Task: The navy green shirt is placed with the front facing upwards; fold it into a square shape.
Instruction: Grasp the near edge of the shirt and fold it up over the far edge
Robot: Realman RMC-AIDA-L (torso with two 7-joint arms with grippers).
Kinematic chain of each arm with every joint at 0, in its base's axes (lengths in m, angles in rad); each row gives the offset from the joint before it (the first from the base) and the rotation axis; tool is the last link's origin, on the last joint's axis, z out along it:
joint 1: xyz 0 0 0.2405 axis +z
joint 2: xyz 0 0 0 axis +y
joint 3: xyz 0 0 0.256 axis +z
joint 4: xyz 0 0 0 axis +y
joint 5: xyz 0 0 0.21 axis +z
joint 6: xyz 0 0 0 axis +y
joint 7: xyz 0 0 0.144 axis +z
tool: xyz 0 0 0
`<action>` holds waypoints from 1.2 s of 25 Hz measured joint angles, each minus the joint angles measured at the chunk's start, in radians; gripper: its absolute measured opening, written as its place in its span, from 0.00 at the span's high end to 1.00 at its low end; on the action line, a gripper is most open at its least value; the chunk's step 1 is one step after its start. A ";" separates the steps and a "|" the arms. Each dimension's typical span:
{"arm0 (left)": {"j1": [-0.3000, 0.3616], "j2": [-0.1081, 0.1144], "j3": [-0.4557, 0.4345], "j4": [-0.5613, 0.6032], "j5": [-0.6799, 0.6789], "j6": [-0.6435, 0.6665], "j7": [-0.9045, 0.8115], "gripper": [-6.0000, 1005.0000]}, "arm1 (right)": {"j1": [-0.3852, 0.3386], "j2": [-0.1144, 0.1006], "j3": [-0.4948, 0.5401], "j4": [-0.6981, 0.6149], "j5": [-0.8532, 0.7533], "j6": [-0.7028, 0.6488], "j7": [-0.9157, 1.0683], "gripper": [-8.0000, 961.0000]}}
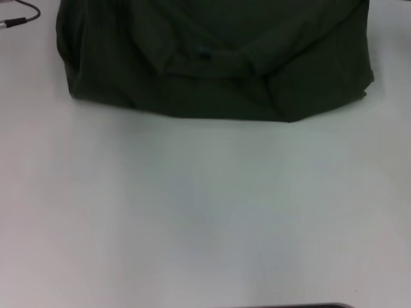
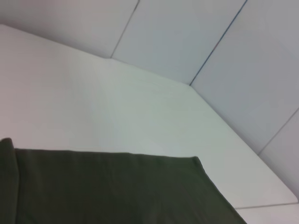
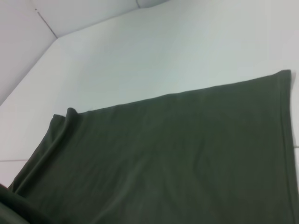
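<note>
A thin dark cable (image 1: 22,14) curls in at the far left corner of the white table (image 1: 205,212), just clear of the cloth. Next to it the shirt (image 1: 218,70) lies across the far part of the table, a dark olive-green heap with its near edge sagging in a shallow curve toward the robot and its far part running out of the head view. Its left side is bunched into soft ridges; near the middle a folded band of fabric runs across, with a small dark spot on it, and a crease drops from there toward the near edge; on the right the cloth ends in a blunt corner that sticks out a little. The left wrist view looks along the table (image 2: 140,107) at a flat, smooth stretch of the shirt (image 2: 112,191) with a straight edge and one corner, pale wall panels (image 2: 196,37) standing behind. The right wrist view shows a broader spread of the shirt (image 3: 177,158), lightly rippled, with a stitched hem down one side and a rumpled corner opposite. Neither hand shows anywhere, so whether the left hand or the right hand is wide or closed I cannot tell.
</note>
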State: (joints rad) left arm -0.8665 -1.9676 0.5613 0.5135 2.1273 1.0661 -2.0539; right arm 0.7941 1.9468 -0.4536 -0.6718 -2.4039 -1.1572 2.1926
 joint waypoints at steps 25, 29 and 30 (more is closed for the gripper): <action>0.009 -0.056 0.001 -0.023 -0.064 -0.143 0.073 0.91 | 0.035 0.021 -0.069 0.091 0.012 0.215 -0.028 0.96; 0.011 -0.086 0.002 -0.028 -0.067 -0.179 0.106 0.91 | 0.035 0.034 -0.097 0.111 0.051 0.260 -0.047 0.96; 0.011 -0.092 0.003 -0.029 -0.067 -0.188 0.112 0.91 | 0.035 0.037 -0.099 0.114 0.058 0.267 -0.051 0.96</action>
State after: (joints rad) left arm -0.8557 -2.0593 0.5640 0.4844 2.0599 0.8777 -1.9416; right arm 0.8291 1.9835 -0.5526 -0.5579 -2.3455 -0.8897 2.1420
